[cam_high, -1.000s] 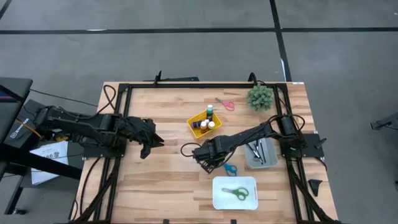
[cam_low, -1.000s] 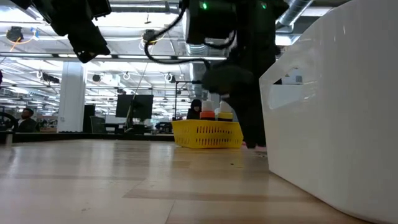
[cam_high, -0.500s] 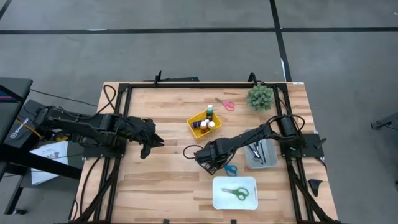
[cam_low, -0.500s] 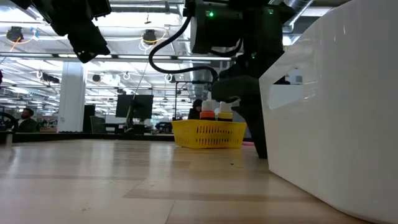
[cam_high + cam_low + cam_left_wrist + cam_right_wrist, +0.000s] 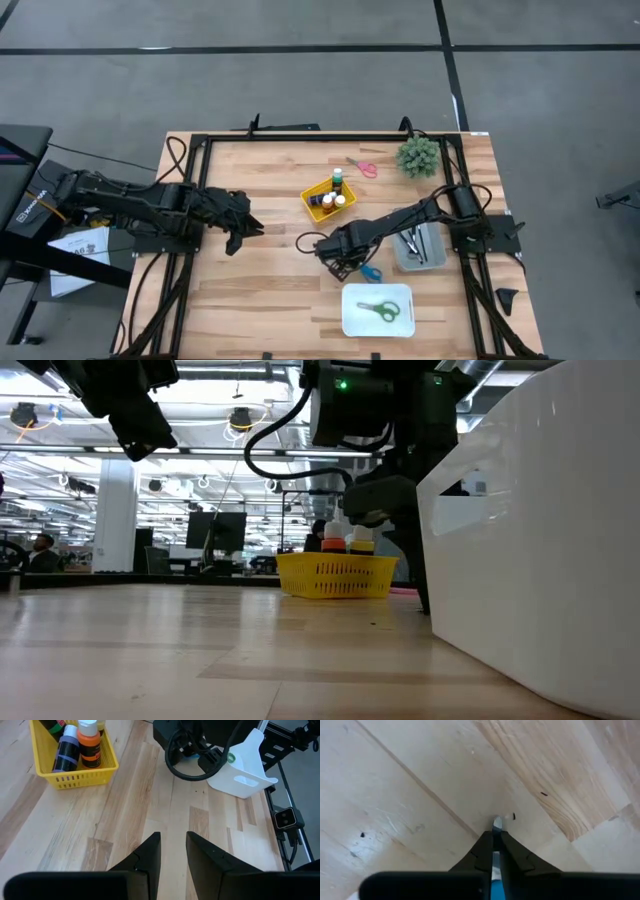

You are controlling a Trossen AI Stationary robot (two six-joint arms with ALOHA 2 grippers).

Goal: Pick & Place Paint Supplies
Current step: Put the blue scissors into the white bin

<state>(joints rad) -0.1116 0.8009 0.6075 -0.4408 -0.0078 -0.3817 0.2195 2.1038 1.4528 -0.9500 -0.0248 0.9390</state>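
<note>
Now your right gripper point(image 5: 493, 851) is pinched shut on the blue scissors point(image 5: 495, 862), blades pointing straight ahead, near the yellow basket point(image 5: 317, 194).

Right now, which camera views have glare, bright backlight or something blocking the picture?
Low view: bright ceiling lights behind the yellow basket, and a white bin fills the right side. Right wrist view: the right pincer, shut on blue scissors, covers the lower middle. High view: even light, no glare.
</note>
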